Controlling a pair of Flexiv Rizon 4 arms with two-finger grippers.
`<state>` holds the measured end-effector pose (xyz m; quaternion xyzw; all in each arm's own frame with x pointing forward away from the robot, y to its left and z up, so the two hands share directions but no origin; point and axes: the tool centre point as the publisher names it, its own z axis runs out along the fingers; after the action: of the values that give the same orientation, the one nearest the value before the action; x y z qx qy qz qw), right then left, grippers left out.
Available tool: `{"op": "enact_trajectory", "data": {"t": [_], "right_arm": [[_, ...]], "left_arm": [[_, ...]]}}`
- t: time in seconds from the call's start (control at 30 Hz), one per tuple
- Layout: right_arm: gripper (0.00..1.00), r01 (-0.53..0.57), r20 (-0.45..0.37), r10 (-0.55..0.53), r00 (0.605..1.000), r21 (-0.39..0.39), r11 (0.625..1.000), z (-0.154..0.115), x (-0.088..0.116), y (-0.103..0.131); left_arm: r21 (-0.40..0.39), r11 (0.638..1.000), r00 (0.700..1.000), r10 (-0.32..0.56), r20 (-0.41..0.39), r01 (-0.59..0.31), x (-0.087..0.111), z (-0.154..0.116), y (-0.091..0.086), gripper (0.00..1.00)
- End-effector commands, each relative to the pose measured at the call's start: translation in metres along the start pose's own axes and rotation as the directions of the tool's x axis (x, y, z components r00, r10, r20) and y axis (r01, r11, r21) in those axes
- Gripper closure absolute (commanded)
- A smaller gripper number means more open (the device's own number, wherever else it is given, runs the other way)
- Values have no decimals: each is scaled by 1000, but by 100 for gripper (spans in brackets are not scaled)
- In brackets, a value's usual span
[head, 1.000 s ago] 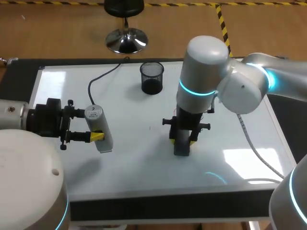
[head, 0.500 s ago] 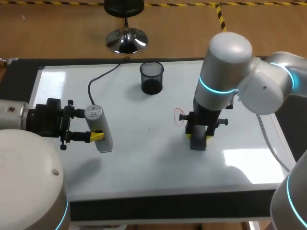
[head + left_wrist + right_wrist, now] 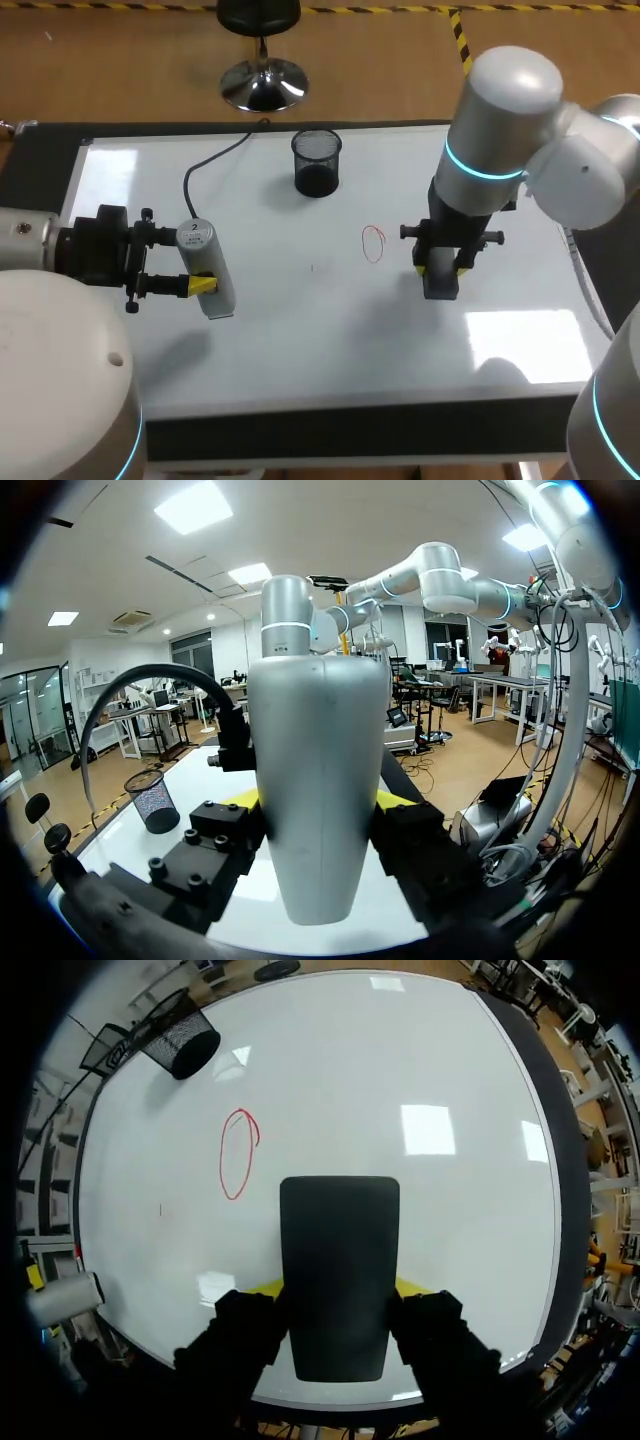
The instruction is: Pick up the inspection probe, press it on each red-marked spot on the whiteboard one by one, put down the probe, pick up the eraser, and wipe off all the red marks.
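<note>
1. The eraser point(image 3: 338, 1275) is a flat, dark, rectangular block with rounded corners. It stands on the right half of the whiteboard point(image 3: 300, 340), pointing down at the surface; whether it touches the surface cannot be told.
2. The right gripper point(image 3: 440, 270) is closed part-way on the eraser, one yellow tip pressed to each long side, and the block reaches well past the fingertips.
3. The inspection probe point(image 3: 205, 265) is a smooth silver-grey body, broad at the round cap and tapering to its other end. It is on the left side of the board and held roughly upright above it.
4. The left gripper point(image 3: 185, 260) comes in from the left and clamps the probe across its middle, fingers set wide to take its girth.
5. One red mark point(image 3: 373, 243) – a thin, tall oval loop – lies just left of the eraser and apart from it, with nothing covering it.
6. A black cable point(image 3: 215, 160) curves from the far edge towards the probe's cap.
7. A black mesh cup point(image 3: 317, 163) stands upright near the far edge – its inside is dark, so its contents cannot be told.
</note>
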<state>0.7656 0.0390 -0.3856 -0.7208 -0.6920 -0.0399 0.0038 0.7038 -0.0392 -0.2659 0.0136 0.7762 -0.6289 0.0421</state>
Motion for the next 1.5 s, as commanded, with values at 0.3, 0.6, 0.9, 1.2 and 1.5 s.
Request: {"op": "enact_trajectory", "data": {"t": [0.3, 0.6, 0.9, 1.2, 1.5], "right_arm": [[100, 11, 40, -10, 999, -20, 1000, -22, -29, 5], [100, 41, 39, -40, 998, -25, 999, -26, -64, 13], [100, 61, 13, -61, 998, -16, 998, -32, -85, 18], [100, 61, 13, -61, 998, -16, 998, -32, -85, 18], [100, 61, 13, -61, 998, -16, 998, -32, -85, 18]], "left_arm": [[0, 1000, 1000, 2, 3, -2, 2, -1, -2, 100], [0, 1000, 1000, 2, 3, -2, 2, -1, -2, 100], [0, 1000, 1000, 2, 3, -2, 2, -1, -2, 100], [0, 1000, 1000, 2, 3, -2, 2, -1, -2, 100], [0, 1000, 1000, 2, 3, -2, 2, -1, -2, 100]]}}
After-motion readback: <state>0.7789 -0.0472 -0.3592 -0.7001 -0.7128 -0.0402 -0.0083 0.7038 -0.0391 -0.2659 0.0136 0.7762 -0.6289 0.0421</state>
